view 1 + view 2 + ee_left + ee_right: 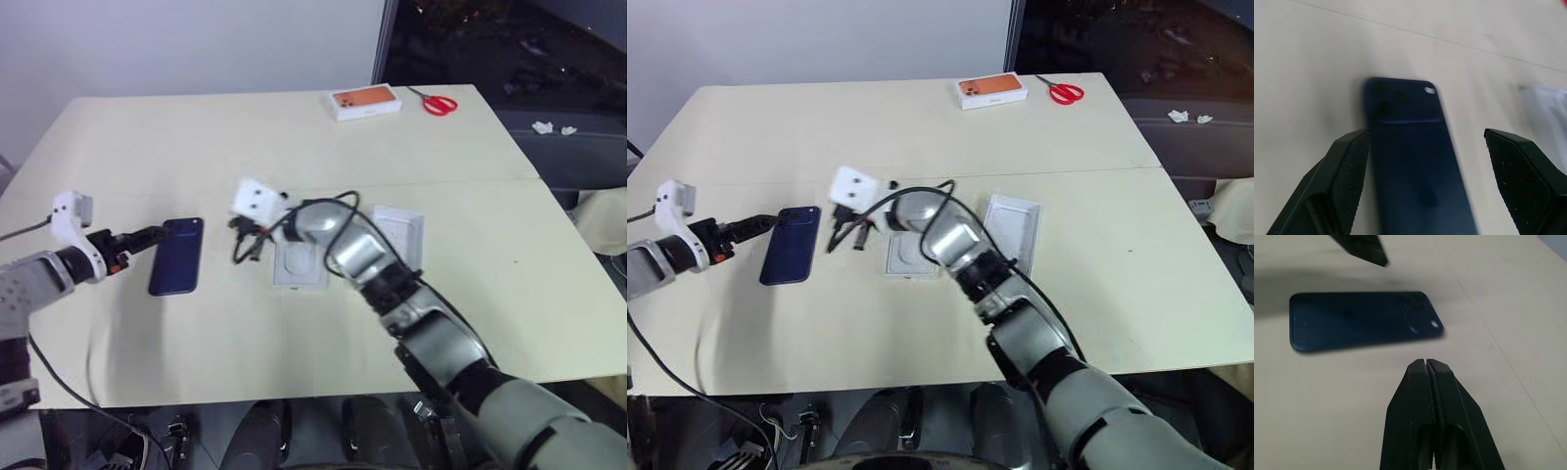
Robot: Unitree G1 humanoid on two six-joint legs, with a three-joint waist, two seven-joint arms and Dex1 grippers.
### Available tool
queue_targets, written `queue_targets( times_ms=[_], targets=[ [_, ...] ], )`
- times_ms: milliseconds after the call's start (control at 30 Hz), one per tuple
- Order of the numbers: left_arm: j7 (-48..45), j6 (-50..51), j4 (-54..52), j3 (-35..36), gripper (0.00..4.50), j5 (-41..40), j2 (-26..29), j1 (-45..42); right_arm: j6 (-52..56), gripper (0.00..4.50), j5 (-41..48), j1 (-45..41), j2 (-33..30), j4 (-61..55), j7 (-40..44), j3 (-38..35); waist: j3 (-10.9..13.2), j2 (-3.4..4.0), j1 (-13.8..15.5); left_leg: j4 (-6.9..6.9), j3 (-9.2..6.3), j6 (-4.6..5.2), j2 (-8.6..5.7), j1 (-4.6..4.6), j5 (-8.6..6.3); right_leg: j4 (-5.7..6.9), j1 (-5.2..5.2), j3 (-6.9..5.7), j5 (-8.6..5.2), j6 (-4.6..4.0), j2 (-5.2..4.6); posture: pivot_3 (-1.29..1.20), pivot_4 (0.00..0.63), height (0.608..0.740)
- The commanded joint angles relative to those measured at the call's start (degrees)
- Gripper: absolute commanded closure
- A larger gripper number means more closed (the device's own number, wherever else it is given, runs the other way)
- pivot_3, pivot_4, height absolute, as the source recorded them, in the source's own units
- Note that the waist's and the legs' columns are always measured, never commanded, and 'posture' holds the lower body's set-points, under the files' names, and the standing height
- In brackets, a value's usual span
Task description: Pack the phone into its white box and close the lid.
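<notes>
Phone (pixel 177 257) is seen lying flat, back up, on the cream surface (pixel 490 255), its camera cluster at the far end. It is judged stiff, smooth and slippery, with little thickness to catch, so hold would best be taken across its long edges, or one edge tipped up first; a drop could mark it. The left gripper (pixel 1425 181) is spread wide, one of its fingers (pixel 1349 176) just beside a long edge and the other well clear, nothing being held. The right gripper (pixel 1426 382) is pressed fully shut and empty, its tip hanging near the phone's other side.

Just beyond the right arm, a white insert (pixel 299 264) and a shallow white tray (pixel 400 235) are seen; whether that tray is the box base or the lid cannot be told. The right arm and its dangling cable lie between phone and these, and are judged the main hindrance. Farther off, an orange-topped box (pixel 364 101) and red scissors (pixel 439 103) are set well apart from the work.
</notes>
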Motion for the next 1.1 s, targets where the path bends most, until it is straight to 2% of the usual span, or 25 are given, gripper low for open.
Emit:
queue_targets(
  times_ms=[33,300,467,633,867,1100],
  targets=[
    [-2.9,0.1,4.5,-1.0,0.57,2.2,1.3,-0.2,-2.7,4.45,-1.1,-2.1,3.2,4.4,-2.6,0.2,0.0,-0.04,0.0,-0.01,0.0,0.0,-0.01,0.0,0.0,0.0,-0.01,0.0,0.0,0.0,0.0,0.0,0.15,0.74],
    [-8.7,3.8,13.4,-4.0,0.57,4.3,1.4,-3.2,-3.4,4.45,-5.4,-0.7,7.4,8.3,-5.2,3.7,-0.1,-0.17,-0.1,-0.06,0.02,-0.1,0.02,0.0,0.06,0.41,-0.31,0.02,-0.01,-0.02,0.01,0.0,0.15,0.74],
    [-17.0,6.3,15.9,-11.6,0.57,6.4,0.6,-3.0,-2.0,4.45,-7.0,0.1,7.0,9.5,-4.3,4.7,-0.1,-0.16,0.0,-0.05,0.03,-0.13,0.0,0.0,0.09,0.46,-0.3,0.01,-0.01,-0.03,0.0,0.0,0.15,0.74],
    [-21.5,4.6,18.4,-15.8,0.57,10.3,-0.4,-3.5,0.4,4.45,-9.3,0.4,7.2,10.0,-3.0,6.9,-0.3,0.03,0.1,-0.05,0.03,-0.13,-0.04,0.04,0.09,0.46,-0.26,-0.01,-0.01,-0.04,0.0,0.0,0.15,0.74],
    [-22.8,4.8,18.9,-17.7,0.57,12.9,-5.4,-6.0,4.0,4.45,-9.6,0.8,7.6,10.7,-1.6,7.1,-0.7,0.68,0.8,-0.05,0.01,0.02,-0.17,0.23,0.01,0.46,-0.02,-0.02,-0.01,-0.04,-0.03,0.0,0.15,0.74],
    [-21.6,5.4,17.1,-17.4,0.57,13.3,-11.0,-7.4,3.5,4.45,-9.5,0.7,7.8,11.8,-2.1,6.8,-0.9,0.84,2.0,-0.14,-0.04,0.35,-0.3,1.05,-0.19,0.33,0.88,-0.02,-0.02,-0.05,-0.12,0.0,0.15,0.74]
  ],
)
